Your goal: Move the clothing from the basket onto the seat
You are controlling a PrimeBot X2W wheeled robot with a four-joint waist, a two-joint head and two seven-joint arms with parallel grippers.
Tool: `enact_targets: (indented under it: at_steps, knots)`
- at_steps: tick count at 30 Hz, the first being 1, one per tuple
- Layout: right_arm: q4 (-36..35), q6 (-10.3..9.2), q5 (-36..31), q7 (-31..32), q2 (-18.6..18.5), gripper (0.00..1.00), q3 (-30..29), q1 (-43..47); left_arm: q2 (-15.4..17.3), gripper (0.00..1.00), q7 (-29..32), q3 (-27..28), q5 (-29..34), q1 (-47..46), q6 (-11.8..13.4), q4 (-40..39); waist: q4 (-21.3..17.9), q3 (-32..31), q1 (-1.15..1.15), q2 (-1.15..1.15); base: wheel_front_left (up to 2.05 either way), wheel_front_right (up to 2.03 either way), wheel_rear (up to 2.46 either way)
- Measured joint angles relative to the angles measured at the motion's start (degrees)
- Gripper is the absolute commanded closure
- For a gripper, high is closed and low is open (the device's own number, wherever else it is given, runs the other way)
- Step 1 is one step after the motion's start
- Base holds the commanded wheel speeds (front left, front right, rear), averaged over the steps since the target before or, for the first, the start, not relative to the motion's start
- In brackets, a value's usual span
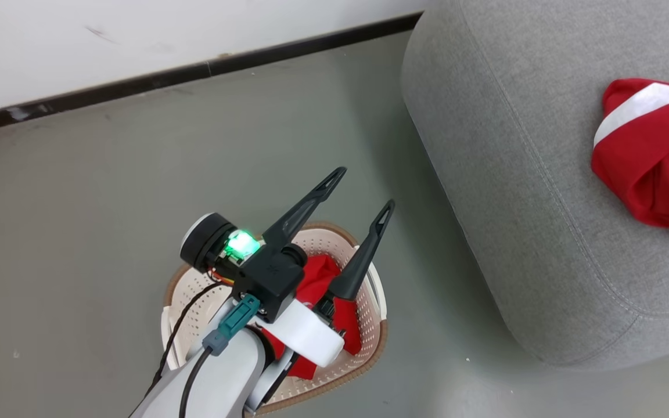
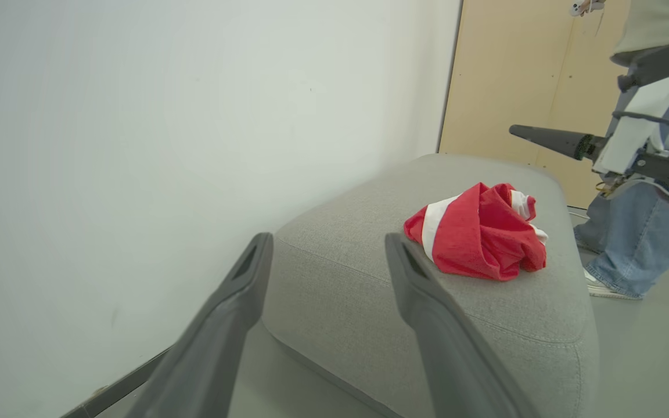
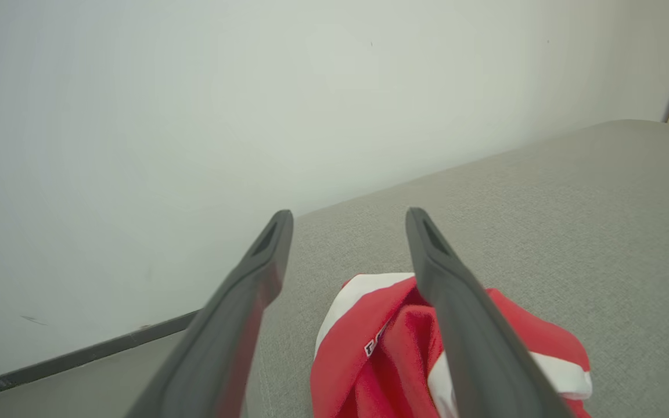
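Head view, L to R: 1 basket point(image 1: 369, 348) on the floor point(image 1: 79, 203) w/ 1 red garment point(image 1: 318, 273) bunched inside. The left gripper point(image 1: 366, 186) is over it, fingers spread wide w/ nothing btwn them. That garment shows under the gripper's black body, back from the fingertips, not gripped. Further right is 1 grey seat point(image 1: 514, 174). A second red garment point(image 1: 654, 162), white stripe showing, is crumpled on top by the frame's right edge, well apart from the left gripper. Count: 2 garments, 1 basket, 1 seat.

Left wrist view: same 2 fingers wide apart and empty, aimed at the seat's near corner. The second red garment lies on the cushion just past the right-hand fingertip. A person in jeans point(image 2: 630, 244) stands at far right.

Right wrist view: right gripper point(image 3: 349, 217) also spread wide, holding nothing. The second red garment lies on the seat ahead of it and lower, partly hidden by the right-hand finger. Can't tell if they touch.
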Motion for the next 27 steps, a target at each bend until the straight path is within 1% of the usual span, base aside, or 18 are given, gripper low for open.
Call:
enact_targets:
  at_steps: [5, 11, 16, 20, 27]
  knots:
    - [-3.28, 0.00, -1.55, 0.00, 0.65, 0.00, 2.64, 0.34, 0.30, 0.00, -0.21, 0.80, -0.24, 1.72, 0.67, 0.87, 0.81, -1.81, 0.00, 0.00, 0.00, 0.00, 0.00]
    - [-6.36, 0.00, -3.97, 0.00, 1.63, 0.00, 3.89, 0.91, 0.92, 0.00, -0.45, 2.88, -0.70, 3.65, 2.57, 1.87, 2.10, -4.08, 0.00, 0.00, 0.00, 0.00, 0.00]
    - [-8.40, 0.00, -5.37, -0.01, 3.76, 0.00, 4.83, 2.46, 1.15, 0.00, -0.46, 4.91, -1.34, 5.36, 3.87, 2.45, 3.31, -6.11, 0.00, 0.00, 0.00, 0.00, 0.00]
    - [-9.93, 0.00, -8.35, -0.01, 4.47, 0.00, 5.26, 3.53, 1.42, 0.00, -0.58, 6.50, -2.22, 6.91, 5.31, 3.16, 4.33, -7.79, 0.00, 0.00, 0.00, 0.00, 0.00]
    - [-12.22, 0.00, -11.02, -0.01, 7.71, 0.00, 6.23, 6.07, 1.85, 0.00, -0.78, 9.57, -2.83, 10.24, 8.27, 4.05, 6.11, -10.82, 0.00, 0.00, 0.00, 0.00, 0.00]
